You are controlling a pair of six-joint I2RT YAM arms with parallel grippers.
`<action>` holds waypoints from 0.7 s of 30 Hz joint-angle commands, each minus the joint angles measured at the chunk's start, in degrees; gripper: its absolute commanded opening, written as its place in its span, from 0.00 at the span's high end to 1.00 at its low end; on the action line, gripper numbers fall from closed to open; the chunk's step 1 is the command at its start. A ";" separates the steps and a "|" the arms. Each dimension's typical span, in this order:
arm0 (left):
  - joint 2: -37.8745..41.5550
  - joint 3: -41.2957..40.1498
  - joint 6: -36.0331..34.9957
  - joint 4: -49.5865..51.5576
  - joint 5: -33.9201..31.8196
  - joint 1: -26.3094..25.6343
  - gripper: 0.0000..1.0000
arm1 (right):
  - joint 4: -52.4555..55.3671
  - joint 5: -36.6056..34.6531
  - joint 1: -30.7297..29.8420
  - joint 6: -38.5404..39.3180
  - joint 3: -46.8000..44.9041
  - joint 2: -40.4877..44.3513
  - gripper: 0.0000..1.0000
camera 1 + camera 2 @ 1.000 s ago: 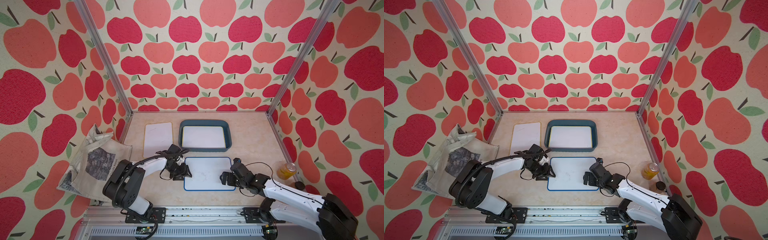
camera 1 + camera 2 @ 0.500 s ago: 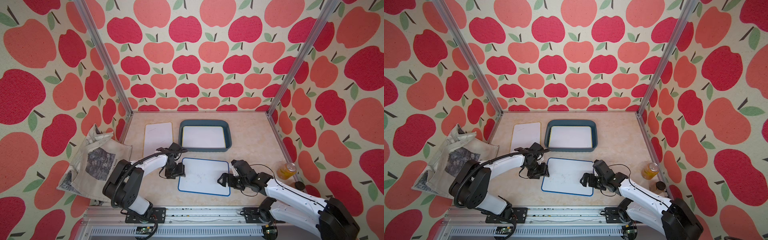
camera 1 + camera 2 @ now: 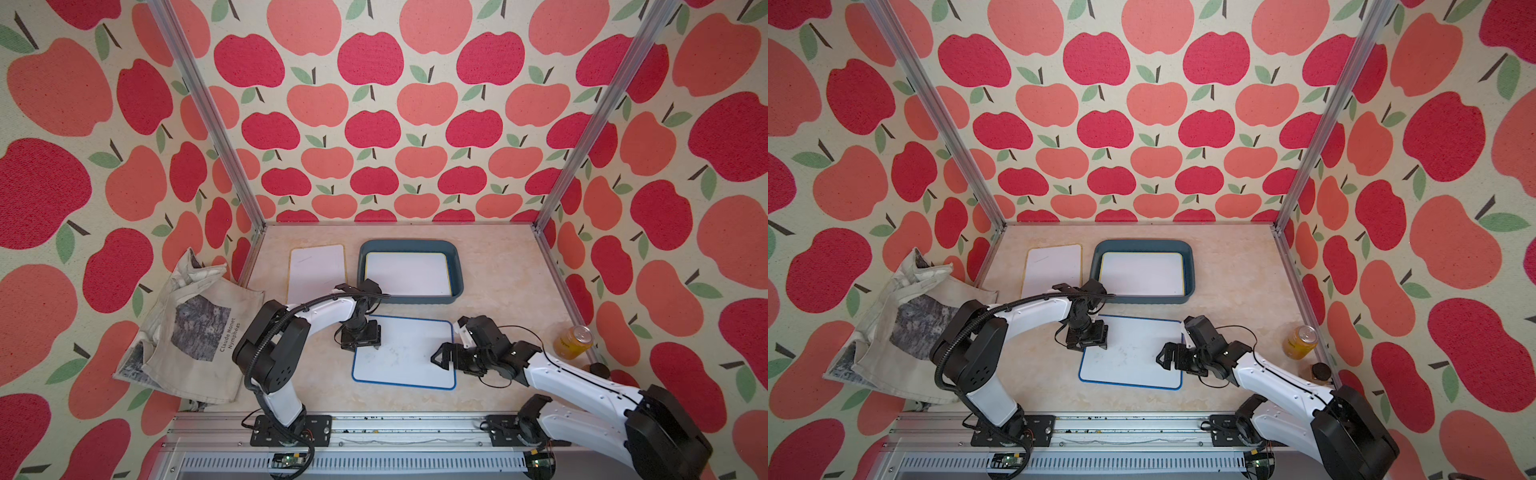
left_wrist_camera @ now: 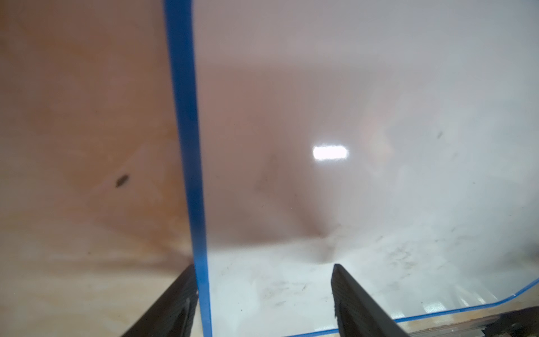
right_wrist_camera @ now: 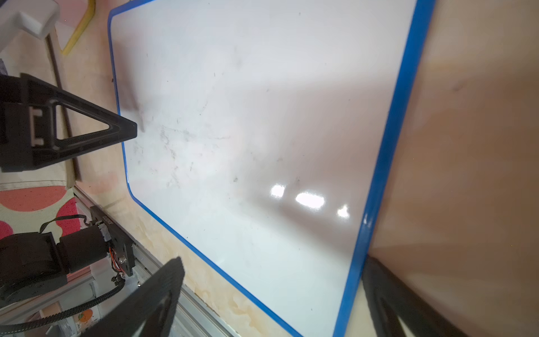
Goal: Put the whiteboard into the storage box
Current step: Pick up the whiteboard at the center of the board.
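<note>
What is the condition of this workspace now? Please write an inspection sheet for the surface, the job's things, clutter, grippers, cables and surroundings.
Surface: beige table, faintly stained, with a dark speck.
Job's things: the storage box holds one whiteboard. The blue-framed whiteboard lies flat in front of it. The yellow-framed whiteboard lies beside the box.
Clutter: tote bag, yellow can, small dark cap.
Grippers: left gripper open, astride the blue-framed whiteboard's edge; right gripper open, astride the opposite edge.
Cables: black conduit along the left arm; loose black cable by the right arm.
Surroundings: apple-print walls, aluminium posts.
</note>
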State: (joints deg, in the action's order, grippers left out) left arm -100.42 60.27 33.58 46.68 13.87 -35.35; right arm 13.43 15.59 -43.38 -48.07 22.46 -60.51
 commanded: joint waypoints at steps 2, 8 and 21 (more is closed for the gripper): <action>-5.55 -2.35 0.18 -9.08 10.50 -2.34 0.27 | 1.68 0.58 -0.79 -1.22 -4.06 -0.60 0.01; 0.34 -7.69 -0.71 -21.13 24.14 -1.40 0.29 | -2.48 0.53 -4.14 -3.46 -5.67 -1.55 0.01; 7.60 -11.34 -8.54 -26.94 44.97 0.29 0.30 | -9.83 1.28 -8.04 -6.22 -5.58 -5.23 0.01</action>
State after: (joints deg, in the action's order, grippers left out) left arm -91.00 49.71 27.18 36.25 23.00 -30.61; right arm 11.16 8.38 -49.08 -52.71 21.47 -60.16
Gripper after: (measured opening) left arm 0.704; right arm 0.993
